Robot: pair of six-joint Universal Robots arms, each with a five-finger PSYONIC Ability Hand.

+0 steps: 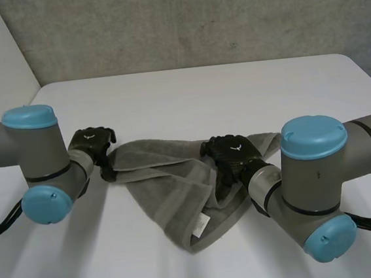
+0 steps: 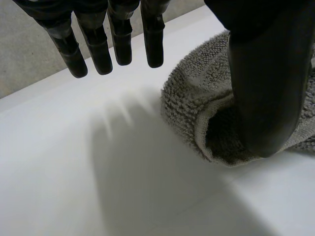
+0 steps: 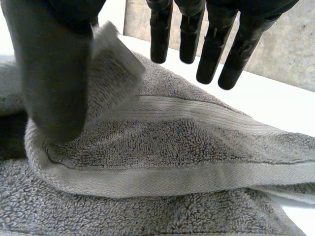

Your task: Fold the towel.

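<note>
1. Towel (image 1: 170, 180) lies rumpled at mid-surface (image 1: 201, 91). In the head view its long upper edge runs 9 to 3 o'clock, and the rest tapers to a point at 6 o'clock.
2. Left robot hand (image 1: 92, 143) sits at the towel's 9 o'clock corner. It is open: fingers (image 2: 101, 54) straight over the bare surface, thumb (image 2: 261, 98) tip set in the corner's fold. Nothing is pinched.
3. Right robot hand (image 1: 231, 153) rests over the cloth toward its 3 o'clock end. It is also open: fingers (image 3: 211, 54) straight and clear above the pile, thumb low against a raised fold beside a white label (image 3: 115, 44).
4. Key relation: the cloth lies at 3 o'clock from the left robot hand and directly beneath the right one, which is nearer the bulk.
5. Judgement: the two hands bracket the same long edge. The next move likely needs each to close on its end before that edge can be drawn straight.
</note>
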